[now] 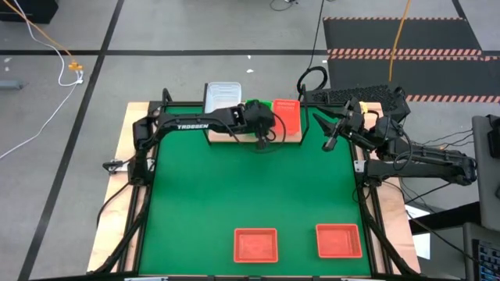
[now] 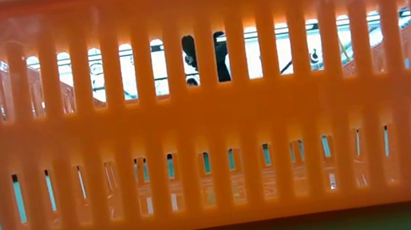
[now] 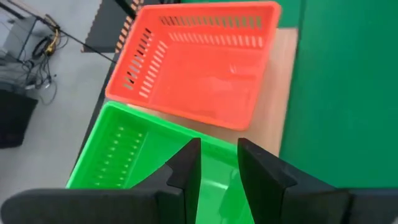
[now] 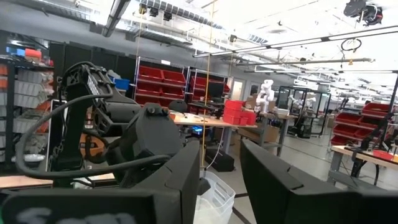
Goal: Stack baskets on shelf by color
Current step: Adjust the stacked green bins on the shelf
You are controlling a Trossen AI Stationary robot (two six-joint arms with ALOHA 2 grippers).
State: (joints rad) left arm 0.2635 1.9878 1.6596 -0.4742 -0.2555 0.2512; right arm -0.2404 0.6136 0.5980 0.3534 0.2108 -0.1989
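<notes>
The shelf (image 1: 293,139) stands at the table's far edge. On it sit a clear basket (image 1: 223,95) on the left, a green basket (image 3: 118,155) in the middle and a red-orange basket (image 3: 199,62) on the right. My left gripper (image 3: 219,163) hovers over the green basket, open a little, with the basket's rim (image 3: 217,148) showing in the gap between its fingers. Whether they touch it does not show. Two more red-orange baskets (image 1: 256,244) (image 1: 338,240) rest on the green mat near the table's near edge. My right gripper (image 4: 221,168) waits raised at the table's far right, slightly open.
In the low view, the slotted wall of a red-orange basket (image 2: 204,107) fills the picture and hides the table behind it. The right wrist view shows my left arm (image 4: 124,137) and the clear basket (image 4: 211,196). Bare green mat (image 1: 250,183) lies between the shelf and the near baskets.
</notes>
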